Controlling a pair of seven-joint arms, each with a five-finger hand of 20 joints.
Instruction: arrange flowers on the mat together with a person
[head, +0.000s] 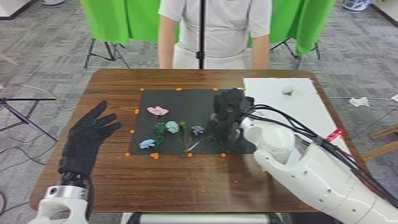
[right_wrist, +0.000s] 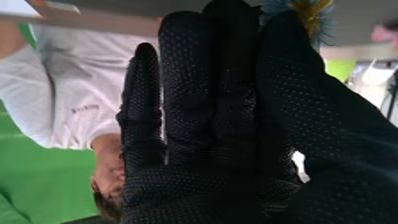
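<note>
A: In the head view, where does the right hand (head: 233, 112) work?
B: Over the right part of the black mat (head: 182, 100). The pink flower (head: 157, 110) lies left of it, the pale blue-green flower (head: 172, 126) nearer, and the purplish flower (head: 197, 130) just beside it

A: And the blue flower (head: 147, 144)?
B: Farther left and closer to the robot. The blooms sit apart, probably so each one reads separately in the arrangement

A: Why is the left hand (head: 84, 140) out there?
B: It's beside the mat, on the flowers' other side from the right hand, fingers loosely spread and nothing in them. I'd say that leaves its partner room to work

A: What about the white sheet (head: 311, 107)?
B: Right of the right hand, off the mat. Perhaps a place to keep flowers before they go on

A: Now the right wrist view?
B: The fingers are bent down toward the mat and close together, with the thumb close alongside. A blue bloom with a yellow part (right_wrist: 315, 10) shows by the thumb's tip

A: Is it pinched?
B: I can't tell; the glove hides the contact. Bent, close-set fingers like that would suit slipping between flowers, though a careless sweep could knock the nearest one askew
</note>
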